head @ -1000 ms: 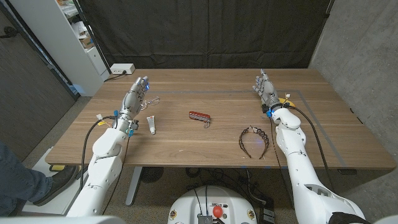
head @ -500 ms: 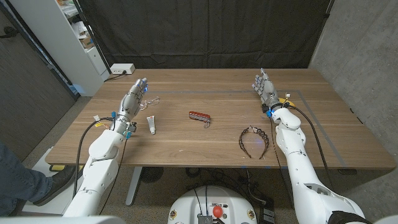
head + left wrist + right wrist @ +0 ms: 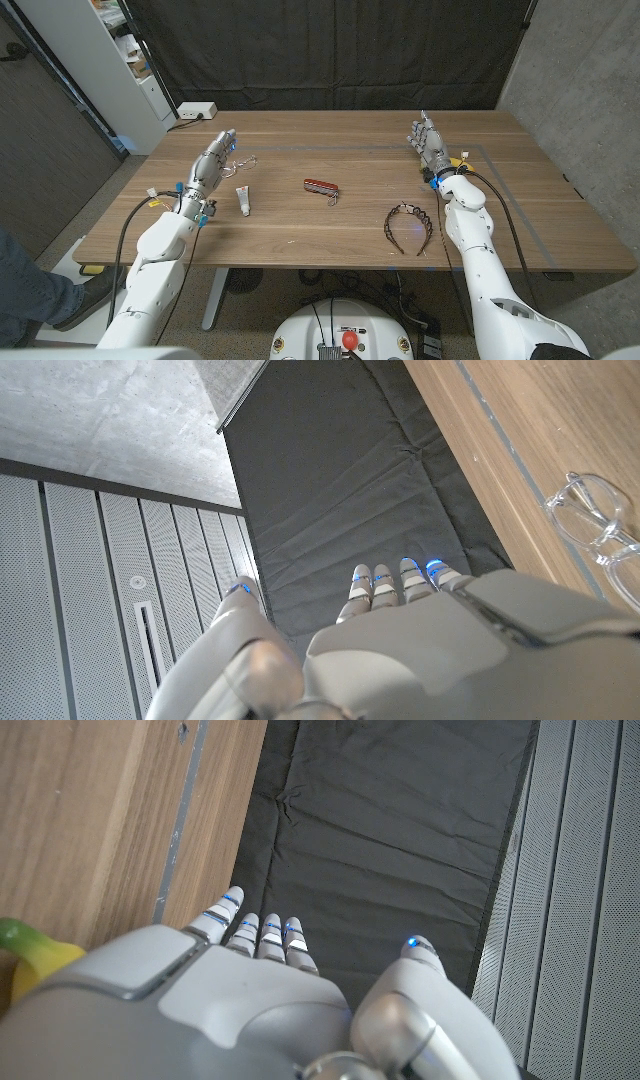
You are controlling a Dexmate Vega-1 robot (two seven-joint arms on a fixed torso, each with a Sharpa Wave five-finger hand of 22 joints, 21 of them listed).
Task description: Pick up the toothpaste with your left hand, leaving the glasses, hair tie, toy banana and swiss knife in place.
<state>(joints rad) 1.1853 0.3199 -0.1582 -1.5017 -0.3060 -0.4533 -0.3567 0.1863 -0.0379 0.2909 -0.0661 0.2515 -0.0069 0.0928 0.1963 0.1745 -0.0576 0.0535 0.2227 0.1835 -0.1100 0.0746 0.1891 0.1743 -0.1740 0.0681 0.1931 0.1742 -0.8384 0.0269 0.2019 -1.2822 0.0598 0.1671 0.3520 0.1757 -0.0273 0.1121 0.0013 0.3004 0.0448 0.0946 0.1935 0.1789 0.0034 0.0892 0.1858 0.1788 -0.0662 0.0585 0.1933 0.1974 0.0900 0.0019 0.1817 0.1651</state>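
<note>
Your left hand (image 3: 215, 155) is open, empty — toothpaste (image 3: 243, 201) untouched.
It's beside the glasses (image 3: 242, 162); right hand (image 3: 427, 143) open too.

White power strip (image 3: 196, 111) at the table's (image 3: 300, 225) far left corner

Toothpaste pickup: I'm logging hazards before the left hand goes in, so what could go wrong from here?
1. The glasses lie right beside the left hand, nearer than the toothpaste; swinging toward the tube could nudge them.
2. The toothpaste is a small tube lying flat on the table, so the open fingers may push it away rather than get under it.
3. A slide toward the table's middle could carry it to the swiss knife.
</note>
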